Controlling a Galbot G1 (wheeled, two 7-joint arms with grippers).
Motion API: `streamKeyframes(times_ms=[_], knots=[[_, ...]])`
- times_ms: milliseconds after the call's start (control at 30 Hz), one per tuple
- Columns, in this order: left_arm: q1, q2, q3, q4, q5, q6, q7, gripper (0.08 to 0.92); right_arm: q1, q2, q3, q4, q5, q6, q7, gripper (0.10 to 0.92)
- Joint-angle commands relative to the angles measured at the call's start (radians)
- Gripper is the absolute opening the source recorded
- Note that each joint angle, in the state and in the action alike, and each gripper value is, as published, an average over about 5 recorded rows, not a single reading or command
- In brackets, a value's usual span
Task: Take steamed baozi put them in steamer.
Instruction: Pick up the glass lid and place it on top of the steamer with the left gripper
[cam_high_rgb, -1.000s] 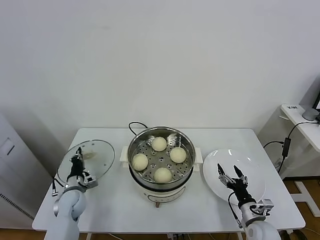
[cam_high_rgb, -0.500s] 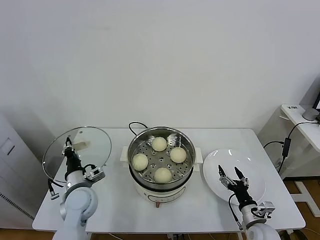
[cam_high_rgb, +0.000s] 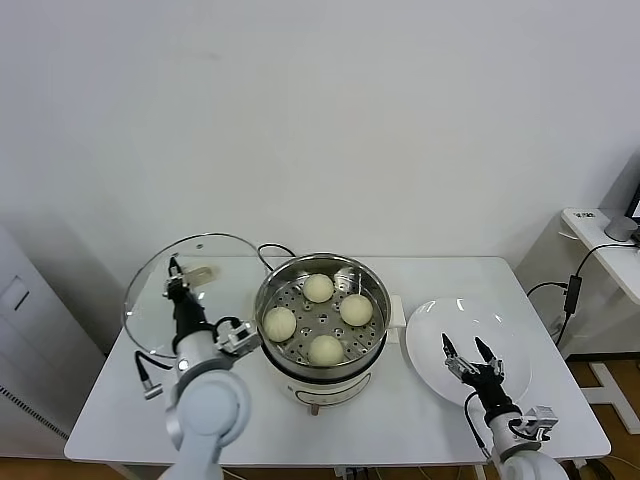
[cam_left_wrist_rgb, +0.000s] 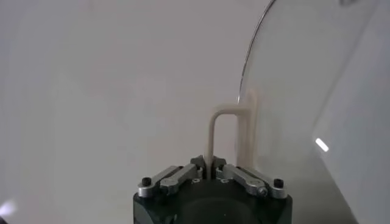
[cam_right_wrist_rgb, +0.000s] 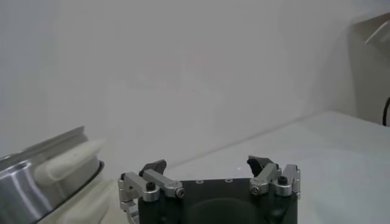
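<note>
— Left gripper (cam_high_rgb: 180, 292): what is yours doing?
— You have it clenched on the cream handle (cam_left_wrist_rgb: 226, 131) of the glass lid (cam_high_rgb: 193, 290), held up tilted just left of the steamer (cam_high_rgb: 320, 330).
— And your right gripper (cam_high_rgb: 470, 362)?
— Spread wide and holding nothing, over the white plate (cam_high_rgb: 440, 345).
— The baozi (cam_high_rgb: 318, 288)?
— You can see all four on the steamer's perforated tray.

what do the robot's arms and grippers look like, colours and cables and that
Both arms have rounded, glossy white shells in the head view. The left gripper and right gripper are dark, nearly black, with slim fingers. The wrist views show each black gripper body carrying silver metal linkage bars fastened with black bolts. Thin black cables loop beside each wrist. No markings can be made out.
</note>
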Motion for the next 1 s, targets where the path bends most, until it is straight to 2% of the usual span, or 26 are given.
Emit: streamKeyframes(times_ms=[33, 500, 733, 1000], knots=[[-0.027, -0.114, 0.253, -0.036, 0.149, 0.051, 0.089, 0.133, -0.017, -0.016, 0.015, 0.001, 0.000, -0.001, 0.004, 0.823], [-0.132, -0.122, 0.434, 0.176, 0.012, 0.051, 0.055, 0.133, -0.011, 0.005, 0.031, 0.003, -0.016, -0.009, 0.004, 0.823], [-0.161, -0.122, 0.430, 0.252, -0.015, 0.051, 0.040, 0.133, -0.008, 0.015, 0.030, 0.001, -0.025, -0.011, 0.003, 0.823], [-0.163, -0.122, 0.399, 0.283, -0.002, 0.051, 0.020, 0.133, 0.000, 0.020, 0.027, -0.002, -0.031, -0.014, 0.003, 0.823]])
